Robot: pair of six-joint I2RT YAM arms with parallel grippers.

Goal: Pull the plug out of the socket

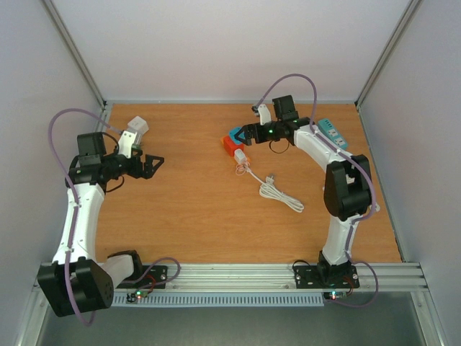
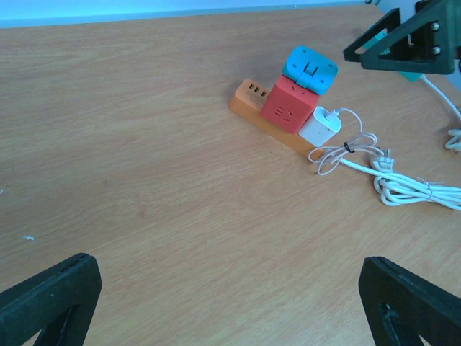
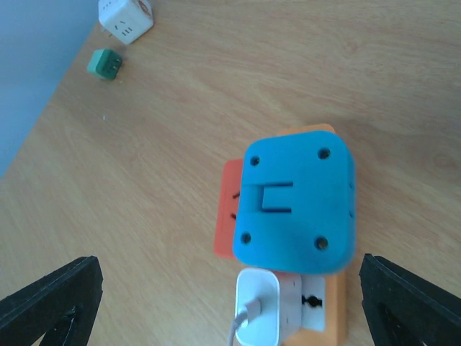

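Broadly, one wooden surface (image 1: 202, 216), walled pale on three sides, with two arms at its near edge. Task's thing: a blue adapter. A white plug (image 2: 320, 126) with loosely coiled white cable (image 2: 392, 184) is seated in an orange socket strip (image 2: 252, 99) at the far centre-right of the surface. It sits just beside a red cube (image 2: 288, 108) standing on the same strip. The blue adapter (image 2: 310, 68) sits atop the red cube, tilted. The overhead view gives layout only: strip and plug read as a small cluster, the cable trailing toward the near right. The left wrist view takes the cluster from the side and well apart, and shows a row of slots at the strip's end. The left fingers (image 2: 50, 299) are spread wide at the lower corners, holding nothing. The right wrist view looks straight down on the blue adapter, showing four screw holes and a recessed notch; the adapter hides most of the red cube. The right fingers (image 3: 414, 303) are spread wide to either side, touching nothing visible. That view alone shows a small green plug (image 3: 106, 63) near a white cube socket (image 3: 126, 18) at the far left; overhead, only the white cube shows. Marks on the red cube are too small to read. A teal block (image 1: 331, 131) lies at the far right, partly behind the right arm.
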